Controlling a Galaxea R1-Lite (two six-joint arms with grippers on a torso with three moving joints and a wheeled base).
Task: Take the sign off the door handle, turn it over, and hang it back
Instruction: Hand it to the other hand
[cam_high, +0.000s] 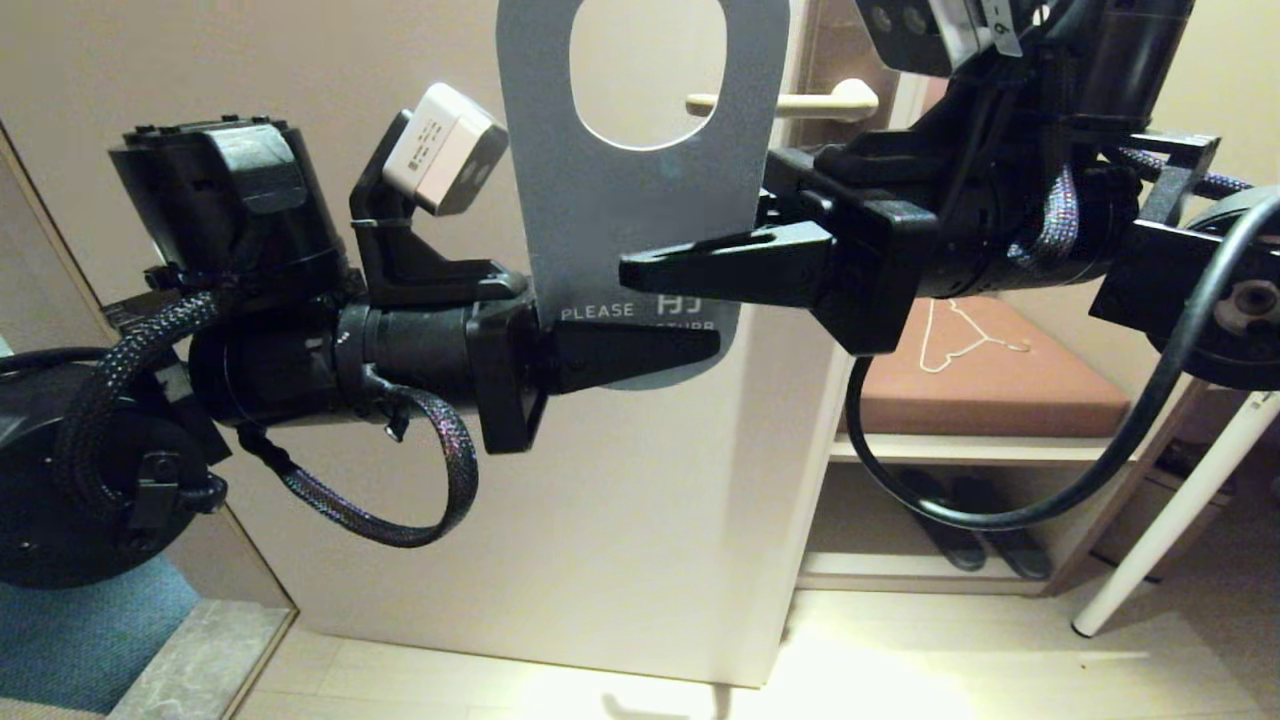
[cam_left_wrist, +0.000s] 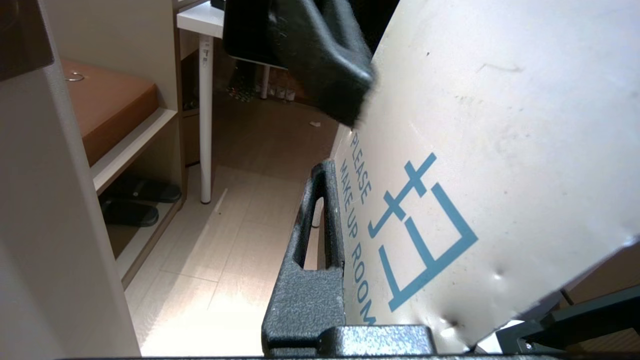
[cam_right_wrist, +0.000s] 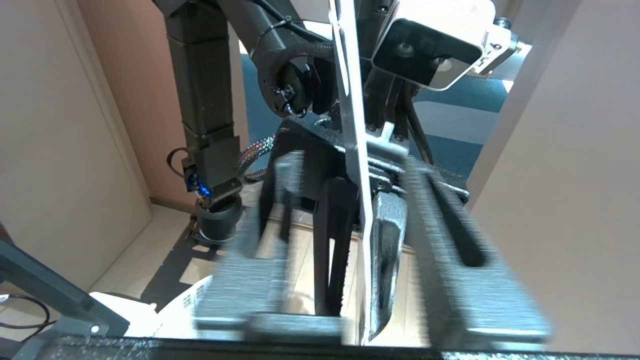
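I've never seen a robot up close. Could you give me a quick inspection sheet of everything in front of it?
Surface: no table; pale wood floor.
Job's things: sign held upright in front of the door handle, blue-grey face toward the head camera, white "MAKE UP ROOM" face away.
Clutter: wire hanger on a brown cushion; dark slippers on the shelf below.
Hands: left hand clamped on the sign's lower part; right hand open, fingers either side of the sign.
Cables: braided cable looping under the left arm; black cable hanging under the right.
Surroundings: cream door, white table leg.
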